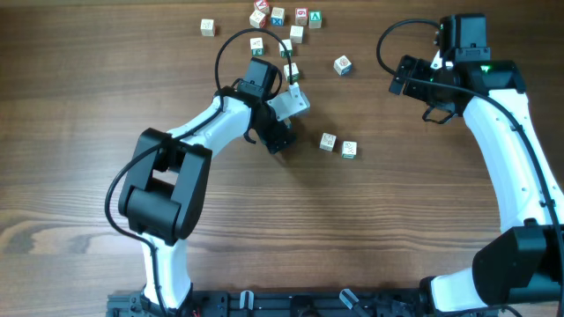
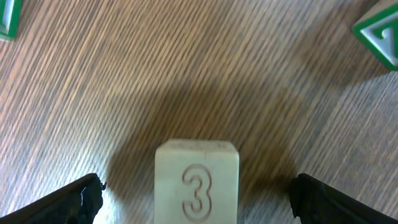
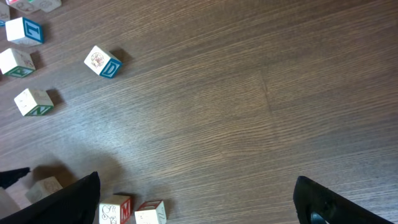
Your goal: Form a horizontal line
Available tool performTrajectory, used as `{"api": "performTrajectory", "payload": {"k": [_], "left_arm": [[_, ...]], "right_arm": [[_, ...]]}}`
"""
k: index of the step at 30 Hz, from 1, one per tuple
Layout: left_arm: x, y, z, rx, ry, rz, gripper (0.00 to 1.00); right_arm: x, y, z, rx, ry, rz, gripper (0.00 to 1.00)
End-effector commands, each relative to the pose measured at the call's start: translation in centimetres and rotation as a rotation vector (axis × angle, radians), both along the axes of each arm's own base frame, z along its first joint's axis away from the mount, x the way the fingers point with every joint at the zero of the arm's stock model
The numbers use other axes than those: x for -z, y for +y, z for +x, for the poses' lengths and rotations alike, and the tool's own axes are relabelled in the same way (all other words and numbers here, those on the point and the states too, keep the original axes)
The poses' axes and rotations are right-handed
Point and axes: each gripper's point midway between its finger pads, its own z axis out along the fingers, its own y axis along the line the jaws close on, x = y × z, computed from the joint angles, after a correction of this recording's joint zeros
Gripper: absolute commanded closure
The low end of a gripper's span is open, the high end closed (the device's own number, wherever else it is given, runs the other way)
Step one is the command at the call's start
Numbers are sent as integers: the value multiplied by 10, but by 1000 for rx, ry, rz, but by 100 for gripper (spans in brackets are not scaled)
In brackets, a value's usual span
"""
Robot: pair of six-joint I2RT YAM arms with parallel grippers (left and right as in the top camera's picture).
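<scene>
A pale wooden cube with a red 3 point(image 2: 196, 163) stands on the table between the fingers of my left gripper point(image 2: 196, 194), which is open and not touching it. From overhead the left gripper point(image 1: 278, 141) hides this cube. Right of it two cubes point(image 1: 328, 141) point(image 1: 349, 149) sit side by side with a small gap; they also show in the right wrist view point(image 3: 115, 210) point(image 3: 151, 213). No touching row of three cubes shows. My right gripper point(image 1: 416, 86) point(image 3: 196, 205) is open and empty, high at the right.
Several loose cubes lie scattered at the back of the table around point(image 1: 278, 15), one apart point(image 1: 342, 64) and one at the far left point(image 1: 207, 27). Green-faced cubes edge the left wrist view point(image 2: 378, 34). The left arm's cable loops above the cubes point(image 1: 238, 44).
</scene>
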Motion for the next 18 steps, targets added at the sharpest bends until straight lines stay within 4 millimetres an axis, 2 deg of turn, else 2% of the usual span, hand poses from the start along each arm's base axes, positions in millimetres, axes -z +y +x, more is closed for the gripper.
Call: {"api": "performTrajectory", "payload": {"k": [1,4,6,11,13,15,18], "left_arm": [[-23,1,8,-186,-11,-60,0],[-30,-2,19,-489,67,-193,0],[-31,-7,17,-626,131,-251,0],[-31,-32,3,-738,231,-318,0],[-24,-20,1,-1020,262,-307,0],[-16,-9,-10,-1224,313,-286,0],[-8,-6,-31,-1365,392,-241,0]], "right_arm": [[4,-3,1,-1,11,-21,0],[4,-3,0,-1,15,-21,0],[4,-3,0,-2,15,-21,0],[5,-3,-2,-2,24,-21,0],[6,-3,-4,-1,30,-21,0],[6,-3,-4,-2,31,-21,0],[7,3,-5,-17,36,7,0]]}}
